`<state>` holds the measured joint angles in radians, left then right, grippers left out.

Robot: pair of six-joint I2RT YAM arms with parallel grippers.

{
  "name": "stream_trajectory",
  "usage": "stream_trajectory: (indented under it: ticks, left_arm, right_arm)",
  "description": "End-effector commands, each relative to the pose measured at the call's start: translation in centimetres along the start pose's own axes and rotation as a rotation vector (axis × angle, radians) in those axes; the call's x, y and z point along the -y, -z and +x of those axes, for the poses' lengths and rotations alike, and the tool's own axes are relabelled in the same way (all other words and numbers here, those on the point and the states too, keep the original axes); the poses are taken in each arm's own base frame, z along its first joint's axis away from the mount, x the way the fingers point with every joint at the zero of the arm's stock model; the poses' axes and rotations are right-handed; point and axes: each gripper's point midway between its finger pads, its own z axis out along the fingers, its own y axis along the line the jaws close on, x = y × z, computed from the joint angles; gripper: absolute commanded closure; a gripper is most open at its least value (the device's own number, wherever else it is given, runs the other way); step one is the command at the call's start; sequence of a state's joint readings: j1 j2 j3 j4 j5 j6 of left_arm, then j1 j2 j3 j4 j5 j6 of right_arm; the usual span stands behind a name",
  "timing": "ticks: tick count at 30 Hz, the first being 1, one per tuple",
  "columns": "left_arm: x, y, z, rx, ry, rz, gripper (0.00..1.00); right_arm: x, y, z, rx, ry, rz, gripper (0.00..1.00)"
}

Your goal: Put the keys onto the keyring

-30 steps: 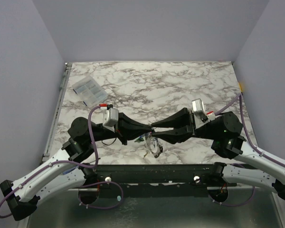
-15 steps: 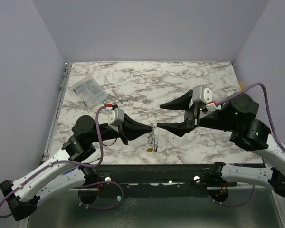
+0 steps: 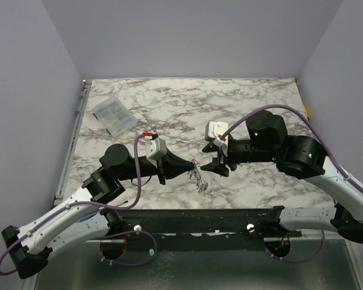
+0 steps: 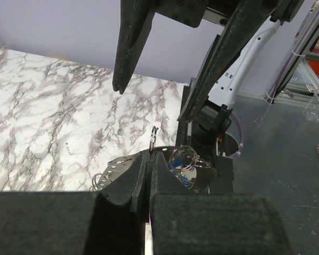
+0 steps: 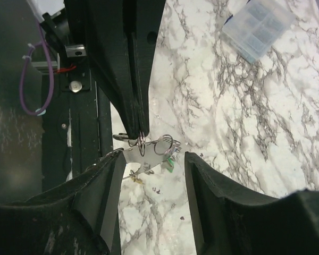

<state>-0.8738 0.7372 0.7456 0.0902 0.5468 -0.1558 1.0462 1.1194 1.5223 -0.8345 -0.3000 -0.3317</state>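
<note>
"Seen from above, where was the keyring (image 3: 196, 169)?"

"Centre of the frame, pinched in the left gripper (image 3: 190, 170), whose tips were closed on it. The keys (image 3: 201, 185) dangled below. The right gripper (image 3: 210, 157) stood spread just to its right, holding nothing, and it had swung in closer than a moment before."

"And the wrist views?"

"In the left one, the keyring stood upright in the closed tips. In the right one, it hung at the mouth of that open gap."

Robot lab booth: plain walls (image 3: 187, 36) enclosing a marble-print table (image 3: 230, 103).
</note>
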Motion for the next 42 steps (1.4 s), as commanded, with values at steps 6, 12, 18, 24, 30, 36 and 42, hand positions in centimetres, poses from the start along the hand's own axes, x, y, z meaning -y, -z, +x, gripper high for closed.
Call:
stream_trajectory:
  ticks: [6, 12, 18, 24, 30, 36, 42]
  left_arm:
    - [-0.2, -0.3, -2.0, 0.044, -0.044, -0.010, 1.00]
    - [-0.2, -0.4, -2.0, 0.044, -0.044, -0.007, 1.00]
    - [-0.1, -0.5, -1.9, 0.042, -0.042, 0.000, 1.00]
    - [-0.1, -0.5, -2.0, 0.042, -0.039, 0.002, 1.00]
    - [0.0, -0.4, -2.0, 0.042, -0.036, 0.005, 1.00]
    - [0.1, -0.5, -2.0, 0.042, -0.034, 0.012, 1.00]
    - [0.1, -0.5, -2.0, 0.041, -0.033, 0.011, 1.00]
  right_arm:
    - [0.1, -0.1, 1.1, -0.068, 0.028, -0.003, 0.44]
    - [0.1, -1.1, 1.5, -0.087, 0.022, -0.023, 0.50]
    - [0.2, -1.5, 2.0, -0.105, 0.026, -0.019, 0.53]
    - [0.5, -2.1, 3.0, -0.142, 0.021, -0.009, 0.57]
    - [0.3, -2.5, 3.8, -0.169, 0.009, -0.023, 0.59]
    - [0.1, -2.7, 3.9, -0.174, 0.004, -0.040, 0.68]
    - [-0.4, -3.0, 4.3, -0.190, -0.005, -0.069, 0.82]
